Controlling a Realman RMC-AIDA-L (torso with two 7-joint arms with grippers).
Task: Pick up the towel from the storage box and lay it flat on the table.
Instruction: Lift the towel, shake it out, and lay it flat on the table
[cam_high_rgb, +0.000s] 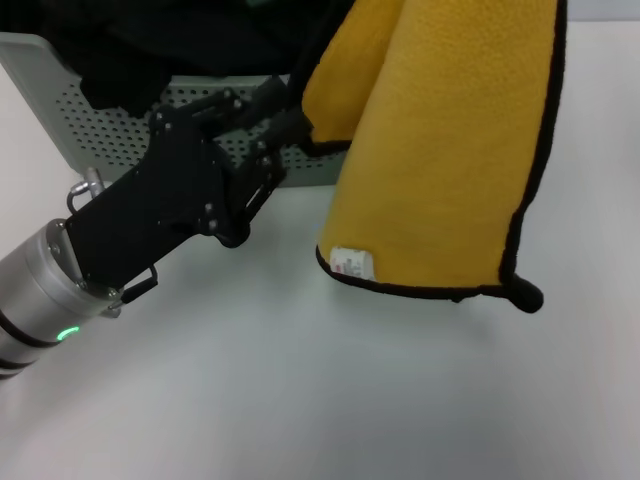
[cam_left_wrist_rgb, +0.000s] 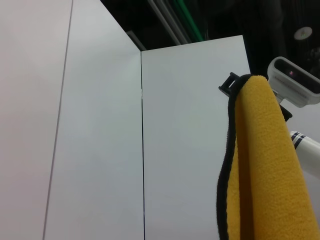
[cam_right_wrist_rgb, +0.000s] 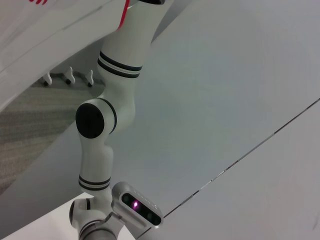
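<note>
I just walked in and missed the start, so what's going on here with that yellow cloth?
The robot is holding the towel up beside the storage box. It hangs folded in the air over the table, its lower edge with the white tag just above the surface. The left gripper is closing on one towel edge by the box. The right gripper holds the towel at its top.

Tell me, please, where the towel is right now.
In the head view the towel hangs folded above the table, right of centre, beside the storage box; the left gripper is closing on its near edge.
</note>
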